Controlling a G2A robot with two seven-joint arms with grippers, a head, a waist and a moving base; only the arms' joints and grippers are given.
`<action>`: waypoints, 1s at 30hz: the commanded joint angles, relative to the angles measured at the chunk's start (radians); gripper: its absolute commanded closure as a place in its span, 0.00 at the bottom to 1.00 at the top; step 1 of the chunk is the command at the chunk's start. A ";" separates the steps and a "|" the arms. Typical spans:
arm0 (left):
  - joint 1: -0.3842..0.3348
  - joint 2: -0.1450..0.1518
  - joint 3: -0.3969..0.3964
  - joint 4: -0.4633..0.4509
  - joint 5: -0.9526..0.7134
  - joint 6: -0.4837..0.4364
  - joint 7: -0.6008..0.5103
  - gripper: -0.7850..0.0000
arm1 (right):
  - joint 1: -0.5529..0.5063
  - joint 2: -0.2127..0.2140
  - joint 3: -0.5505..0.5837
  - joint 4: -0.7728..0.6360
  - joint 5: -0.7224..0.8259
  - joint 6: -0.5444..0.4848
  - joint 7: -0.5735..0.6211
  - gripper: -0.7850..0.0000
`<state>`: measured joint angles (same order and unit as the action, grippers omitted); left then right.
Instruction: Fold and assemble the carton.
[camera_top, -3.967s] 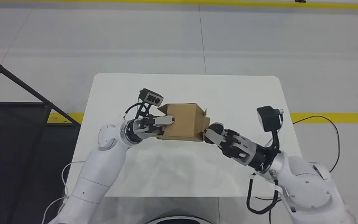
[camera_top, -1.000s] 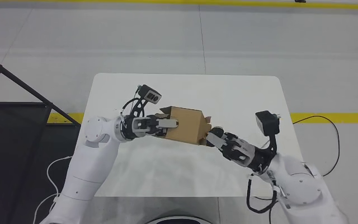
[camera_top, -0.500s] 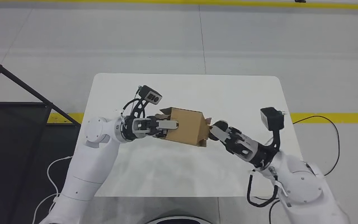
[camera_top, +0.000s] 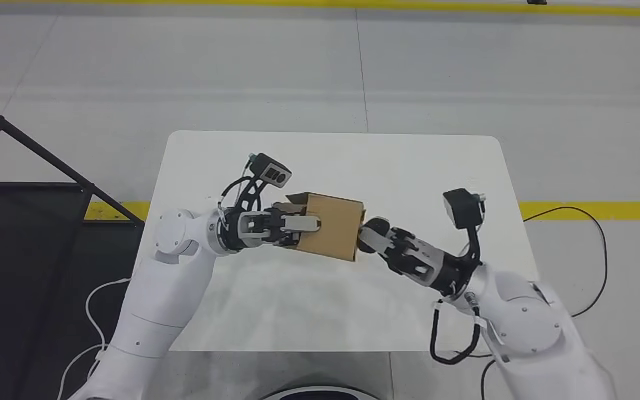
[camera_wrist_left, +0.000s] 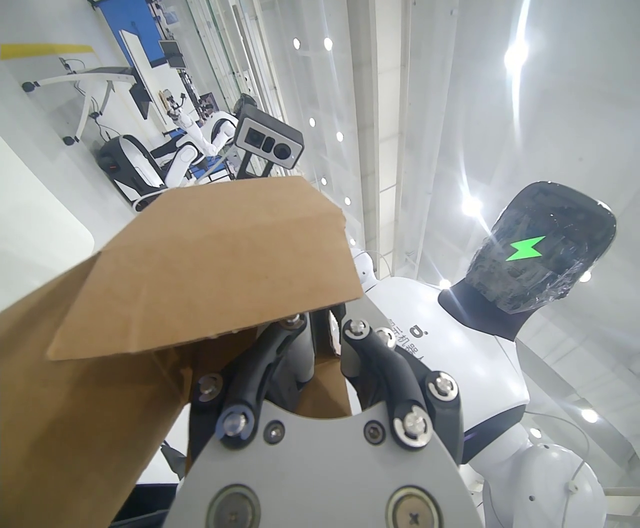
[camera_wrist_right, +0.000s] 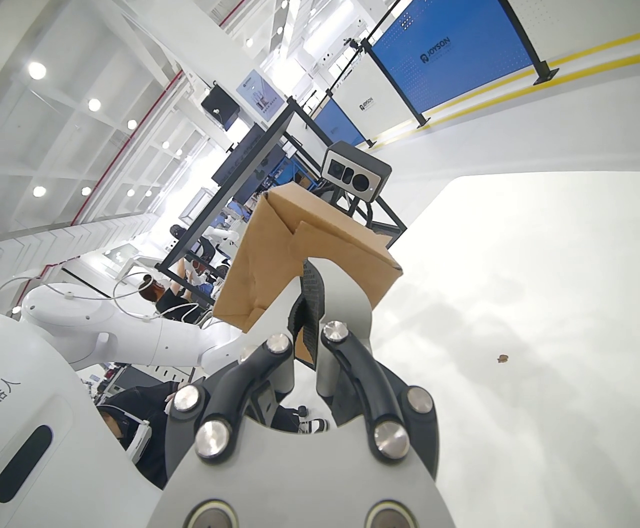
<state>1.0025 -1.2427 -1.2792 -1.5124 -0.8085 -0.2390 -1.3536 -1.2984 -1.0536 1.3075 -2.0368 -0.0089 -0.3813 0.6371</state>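
Carton (camera_top: 333, 225): we see it over the middle of the white table (camera_top: 430, 170), between the two grippers;
Left gripper (camera_top: 292, 226): we see it pinching the carton's left wall;
Right gripper (camera_top: 372, 236): it presses its shut fingertips against the carton's right end

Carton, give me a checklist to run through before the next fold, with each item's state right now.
1. Left gripper shut on a carton wall: ok.
2. Right gripper shut at the opposite end, pressing on the end flaps: ok.
3. Flap at the left end folded shut: not ok, it juts out over the gripper.
4. Carton lifted clear of the table: ok.
5. Scrap on the table lies apart from the carton: ok.
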 joint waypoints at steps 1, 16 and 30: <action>-0.001 0.001 0.002 0.001 -0.003 0.001 -0.002 1.00 | 0.007 -0.001 -0.009 0.000 -0.003 0.001 0.000 1.00; 0.000 0.005 0.009 0.001 -0.015 -0.007 -0.005 1.00 | 0.053 -0.010 -0.063 0.016 -0.026 0.023 0.006 1.00; -0.008 0.006 0.023 0.008 -0.022 -0.014 -0.002 1.00 | 0.089 -0.019 -0.109 0.026 -0.042 0.032 0.003 1.00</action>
<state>0.9949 -1.2367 -1.2571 -1.5047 -0.8280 -0.2523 -1.3557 -1.2108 -1.0718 1.2000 -2.0112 -0.0503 -0.3495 0.6406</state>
